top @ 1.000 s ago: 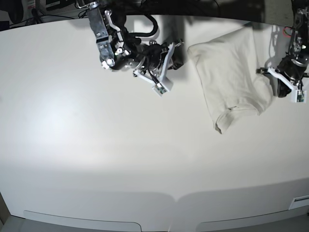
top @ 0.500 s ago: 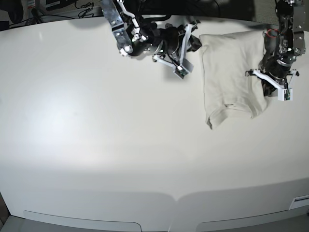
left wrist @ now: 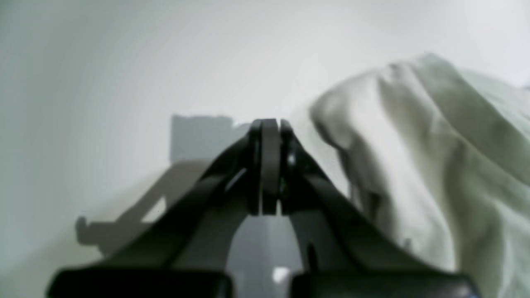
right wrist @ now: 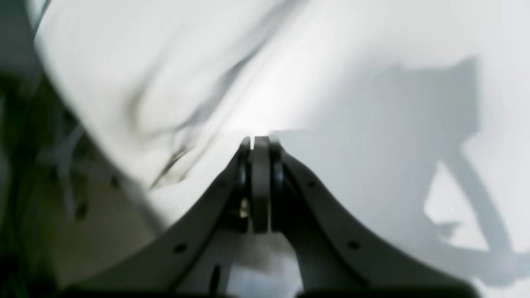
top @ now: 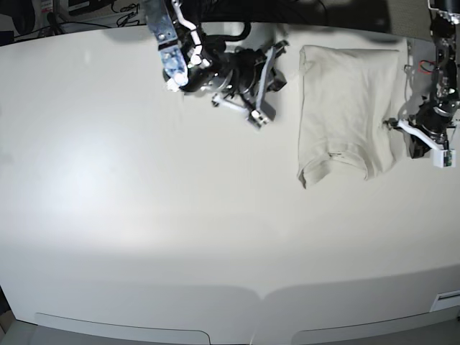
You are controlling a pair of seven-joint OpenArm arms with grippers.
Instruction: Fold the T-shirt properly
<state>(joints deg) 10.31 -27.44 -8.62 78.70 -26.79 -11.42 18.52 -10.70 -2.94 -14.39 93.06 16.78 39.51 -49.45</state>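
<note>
No text, label, brand or number can be read anywhere. The views are too blurred or plain.

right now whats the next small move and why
Probably just draw both arms back from the cloth. The T-shirt already lies folded into a narrow stack on the table, and the left gripper and right gripper are both shut on nothing, beside the shirt rather than on it, so no fold looks pending.
</note>
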